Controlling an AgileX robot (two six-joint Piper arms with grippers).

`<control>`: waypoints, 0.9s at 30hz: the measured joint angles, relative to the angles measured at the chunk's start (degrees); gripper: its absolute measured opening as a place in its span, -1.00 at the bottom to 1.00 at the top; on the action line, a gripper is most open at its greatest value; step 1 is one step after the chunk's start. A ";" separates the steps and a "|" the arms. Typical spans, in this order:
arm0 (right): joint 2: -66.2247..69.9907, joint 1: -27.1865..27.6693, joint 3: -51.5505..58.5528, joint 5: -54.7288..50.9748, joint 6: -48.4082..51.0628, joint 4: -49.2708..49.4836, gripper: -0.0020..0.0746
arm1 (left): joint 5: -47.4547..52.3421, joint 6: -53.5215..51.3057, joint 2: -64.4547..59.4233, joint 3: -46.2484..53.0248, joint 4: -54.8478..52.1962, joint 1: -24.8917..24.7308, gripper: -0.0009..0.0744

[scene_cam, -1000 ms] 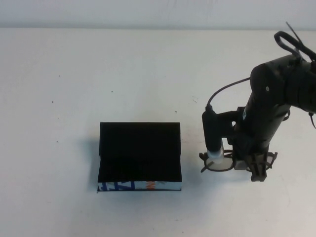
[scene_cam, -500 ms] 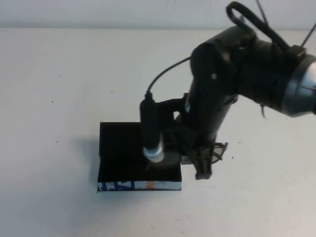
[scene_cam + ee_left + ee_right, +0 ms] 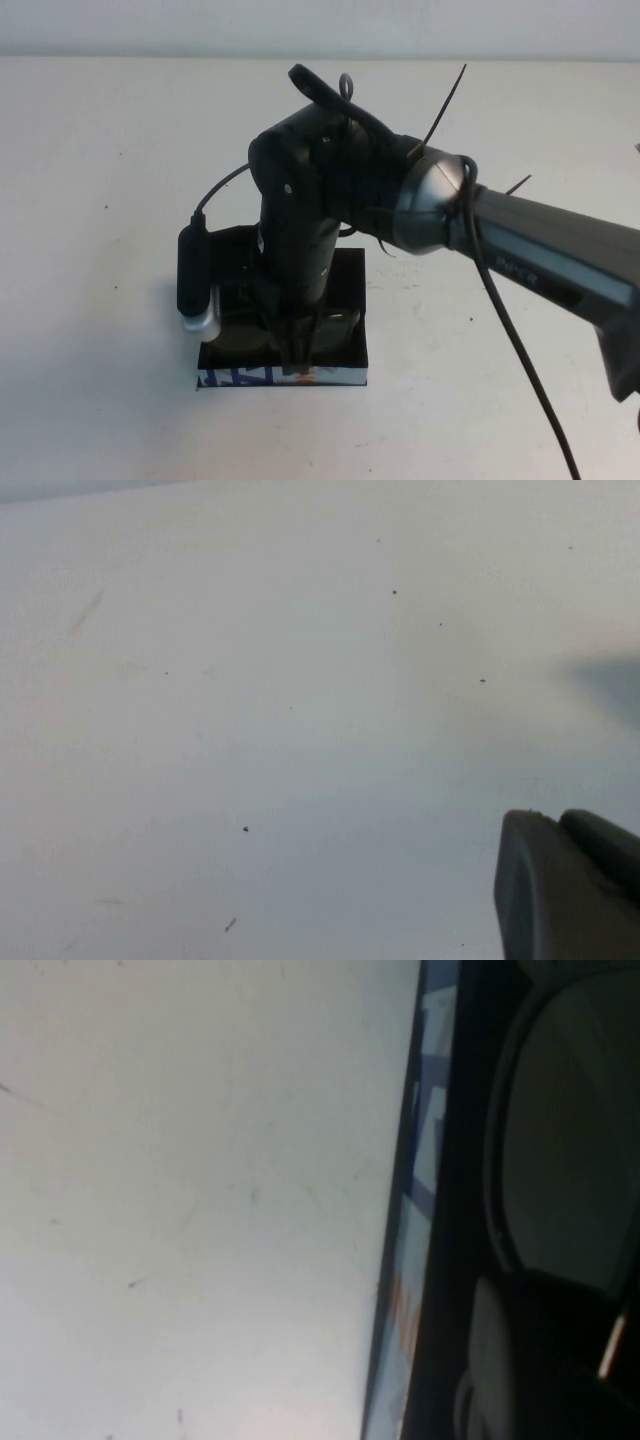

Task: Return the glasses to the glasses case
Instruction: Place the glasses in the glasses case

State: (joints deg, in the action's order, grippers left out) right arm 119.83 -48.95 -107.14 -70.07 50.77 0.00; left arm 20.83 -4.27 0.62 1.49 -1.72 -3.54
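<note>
Black arm, silver joint, cables

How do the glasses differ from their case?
The glasses have clear lenses in a curved dark rim; the case is a black box with a blue, white and orange front edge. The glasses hang from the right gripper above the case; the case rests on the table. Both are dark. The left gripper is elsewhere, above the table.

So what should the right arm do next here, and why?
Probably lower a little and release: the right gripper is shut on the glasses, already over the open glasses case near its patterned front edge. The left gripper is parked over bare table.
</note>
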 joint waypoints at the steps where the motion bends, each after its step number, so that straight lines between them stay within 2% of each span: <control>1: 0.46 0.00 -0.11 0.00 0.00 0.00 -0.77 | 0.00 0.00 0.00 0.00 0.00 0.00 -0.98; 27: 5.61 1.26 -2.18 0.00 -0.24 0.93 -0.77 | 0.00 0.00 0.00 0.00 0.00 0.00 -0.98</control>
State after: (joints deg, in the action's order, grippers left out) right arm 125.44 -47.69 -109.32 -70.07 50.53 0.93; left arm 20.83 -4.27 0.62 1.49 -1.72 -3.54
